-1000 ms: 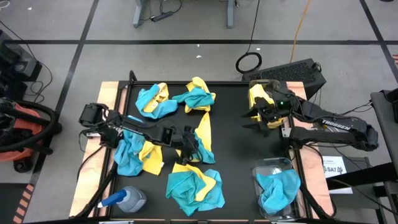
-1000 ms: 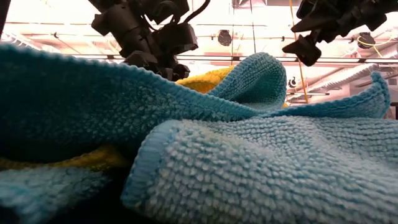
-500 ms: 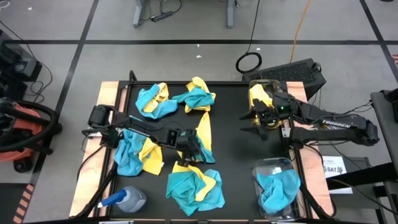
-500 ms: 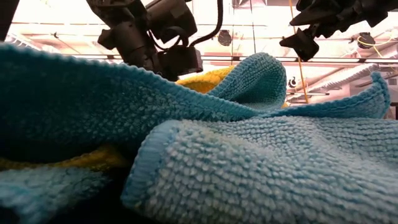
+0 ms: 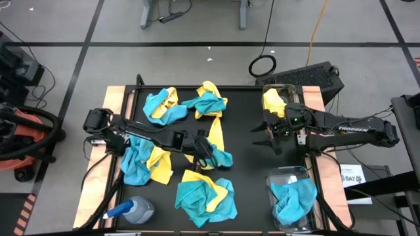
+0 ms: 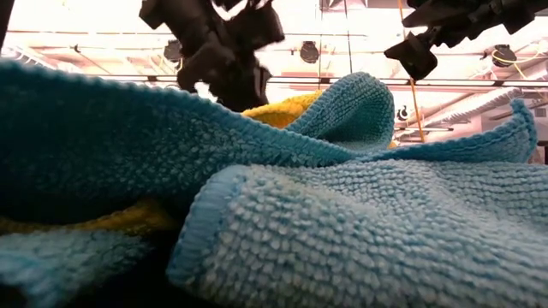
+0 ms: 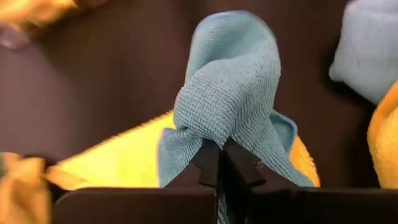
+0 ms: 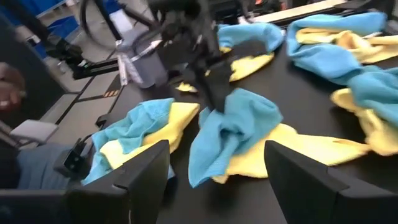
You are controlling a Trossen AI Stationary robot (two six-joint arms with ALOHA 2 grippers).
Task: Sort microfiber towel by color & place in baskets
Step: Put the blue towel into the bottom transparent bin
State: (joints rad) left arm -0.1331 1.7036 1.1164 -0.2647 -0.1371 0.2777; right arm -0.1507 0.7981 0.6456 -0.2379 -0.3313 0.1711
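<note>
Yellow and teal microfiber towels lie in several heaps on the black table point(image 5: 243, 164). My left gripper point(image 5: 205, 149) is over the middle, shut on a teal towel point(image 7: 227, 93) that lies on a yellow one point(image 7: 118, 165). My right gripper point(image 5: 266, 134) hovers open to the right of it, holding nothing. One clear basket point(image 5: 292, 174) at the near right holds a teal towel point(image 5: 292, 200). The other basket point(image 5: 276, 88) at the far right holds a yellow towel point(image 5: 272, 101). In the low view, teal towels point(image 6: 360, 231) fill the foreground. My left gripper pinches a bunched fold of the teal towel point(image 7: 217, 134) between its two fingers. It comes slanting down from the table's left side. The fold is pulled up into a peak point(image 8: 233, 124), while the towel's lower edges still rest on the yellow towel and the table.
A blue-capped spray bottle point(image 5: 134, 210) lies at the near left corner. Towel heaps sit at the far left point(image 5: 163, 105), far middle point(image 5: 209, 101), left point(image 5: 146, 164) and near middle point(image 5: 205, 196). Bare table shows between my two grippers.
My left gripper has dipped onto the teal towel, shut on it and come up, drawing the towel's middle into a peak while its edges stayed down. My right gripper has swung a little toward the table's near edge, still open.
</note>
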